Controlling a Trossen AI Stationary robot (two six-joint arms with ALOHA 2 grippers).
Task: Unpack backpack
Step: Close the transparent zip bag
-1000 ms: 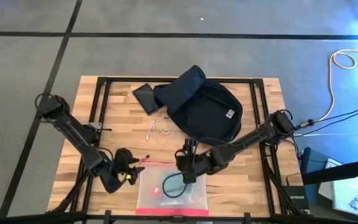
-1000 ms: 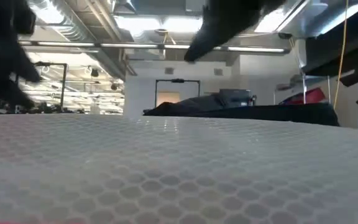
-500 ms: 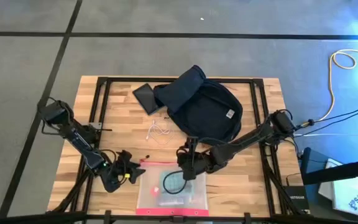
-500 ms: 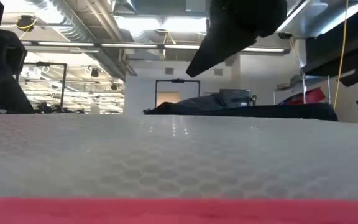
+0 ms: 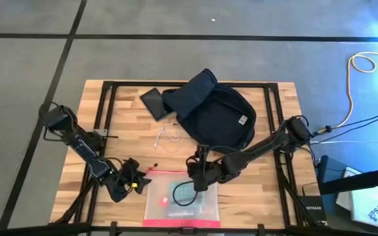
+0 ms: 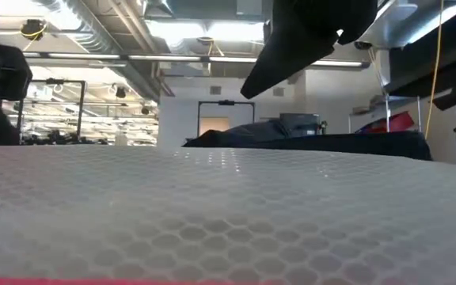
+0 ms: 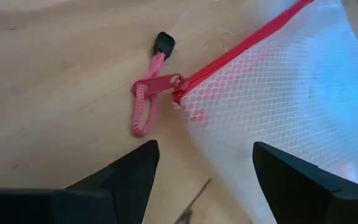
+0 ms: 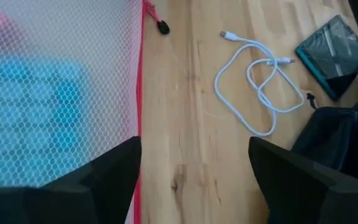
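While both spread grippers hover, the backpack lies on a wooden table over grey floor.

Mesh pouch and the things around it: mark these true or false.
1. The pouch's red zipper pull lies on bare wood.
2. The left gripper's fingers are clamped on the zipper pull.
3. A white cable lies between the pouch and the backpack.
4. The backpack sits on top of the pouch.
1. True: the zipper pull lies on the table beside the mesh pouch.
2. False: the left gripper is open, short of the pull.
3. True: the white cable.
4. False: the backpack lies apart, farther back.
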